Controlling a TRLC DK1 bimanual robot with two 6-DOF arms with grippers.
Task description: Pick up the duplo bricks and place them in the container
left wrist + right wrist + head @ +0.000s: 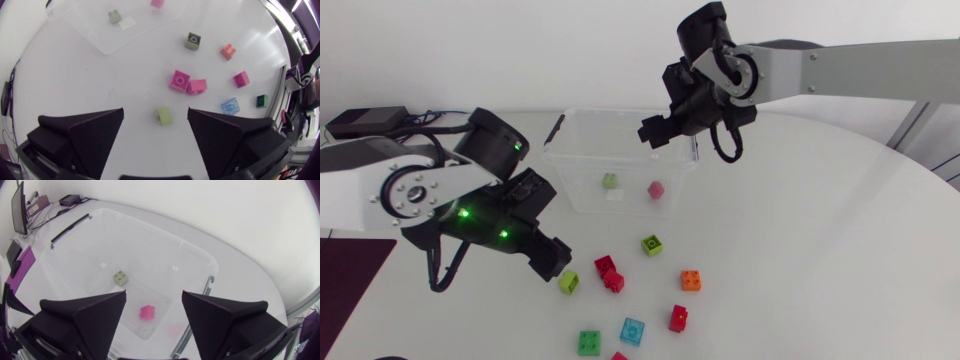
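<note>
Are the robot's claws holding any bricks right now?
No. Both are open and empty: the left claw hovers over a pale green brick, the right claw over the container.

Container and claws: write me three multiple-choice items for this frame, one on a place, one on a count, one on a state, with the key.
1. Where is the right claw?
A) above the container
B) over the orange brick
C) lying flat on the tabletop

2. How many bricks lie in the container?
A) none
B) two
C) five

3. What state is the left claw in?
A) shut on a brick
B) open over a light green brick
C) out of sight

Key:
1 A: its wrist view looks down into the container.
2 B: a green brick and a pink brick lie on its floor.
3 B: its fingers stand apart and touch nothing.
</note>
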